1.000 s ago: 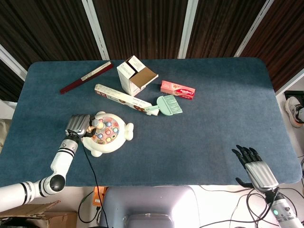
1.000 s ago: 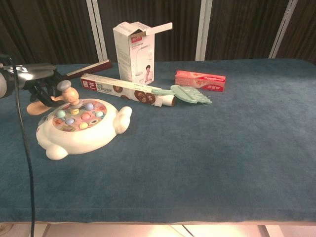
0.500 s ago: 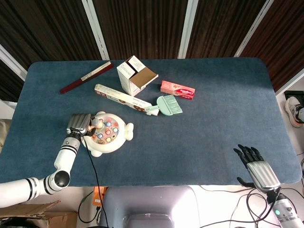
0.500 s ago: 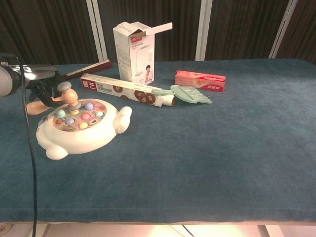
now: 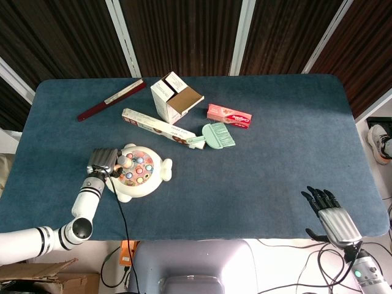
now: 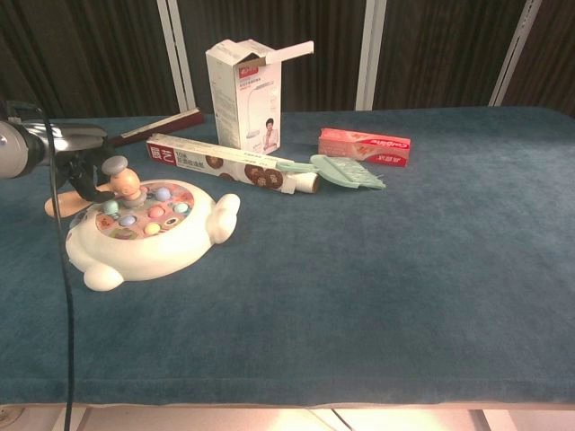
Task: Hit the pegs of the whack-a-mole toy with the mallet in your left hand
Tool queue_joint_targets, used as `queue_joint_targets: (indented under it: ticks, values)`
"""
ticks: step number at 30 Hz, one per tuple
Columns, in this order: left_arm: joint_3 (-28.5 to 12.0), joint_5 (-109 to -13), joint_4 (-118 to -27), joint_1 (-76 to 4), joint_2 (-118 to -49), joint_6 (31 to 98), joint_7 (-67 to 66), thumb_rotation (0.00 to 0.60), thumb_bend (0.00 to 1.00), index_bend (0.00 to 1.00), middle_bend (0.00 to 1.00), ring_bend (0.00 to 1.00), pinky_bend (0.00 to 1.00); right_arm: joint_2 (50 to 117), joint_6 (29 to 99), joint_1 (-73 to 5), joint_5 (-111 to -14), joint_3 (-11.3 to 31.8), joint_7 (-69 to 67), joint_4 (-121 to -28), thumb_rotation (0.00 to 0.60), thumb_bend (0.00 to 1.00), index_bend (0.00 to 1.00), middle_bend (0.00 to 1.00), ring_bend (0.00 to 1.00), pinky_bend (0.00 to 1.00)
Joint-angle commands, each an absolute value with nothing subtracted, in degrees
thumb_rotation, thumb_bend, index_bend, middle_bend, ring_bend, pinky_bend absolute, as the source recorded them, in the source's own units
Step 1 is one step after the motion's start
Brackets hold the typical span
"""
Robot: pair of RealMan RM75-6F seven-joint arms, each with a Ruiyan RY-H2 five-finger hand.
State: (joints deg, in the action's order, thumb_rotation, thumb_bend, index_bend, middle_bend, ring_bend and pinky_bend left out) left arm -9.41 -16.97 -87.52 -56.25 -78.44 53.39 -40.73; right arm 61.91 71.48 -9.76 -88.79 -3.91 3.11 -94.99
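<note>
Blue felt worktop (image 5: 275,153) carries everything; open white carton (image 5: 174,97) stands upright at the back, long printed box (image 5: 156,125) lying in front of it, pink box (image 5: 228,115) to its right, teal brush (image 5: 215,135) between them; white whack-a-mole toy (image 5: 142,172) sits near the front-left edge, coloured pegs (image 6: 148,213) on top; left hand (image 5: 101,162) grips the mallet (image 6: 119,176), head resting over the toy's left pegs; right hand (image 5: 331,215) over the front-right edge, fingers spread, holding nothing.
</note>
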Motion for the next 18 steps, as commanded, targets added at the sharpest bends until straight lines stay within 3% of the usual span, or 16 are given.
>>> queue_joint_targets:
  ticks: [1,9,18]
  values:
    - [-9.65,-17.23,-87.6,-56.39,-78.43,53.5,-40.31,0.6,0.55,0.69,0.63,0.45,0.71,61.88,71.53,-9.73,-88.81,-3.91,3.03,-95.0,0.6,0.18,0.0,0.0,0.0,0.0]
    - [-11.77,-19.08,-89.31,-56.45,-76.84,53.66,-36.99,0.6,0.55,0.69,0.63,0.45,0.71,61.77,71.8,-9.63,-88.98,-3.9,2.74,-95.0,0.6,0.18,0.0,0.0,0.0,0.0]
    - [-12.35,-12.93,-87.52,-60.13,-78.4,53.82,-40.21,0.6,0.55,0.69,0.63,0.45,0.71,61.67,72.11,-9.53,-89.18,-3.88,2.49,-95.1,0.6,0.18,0.0,0.0,0.0,0.0]
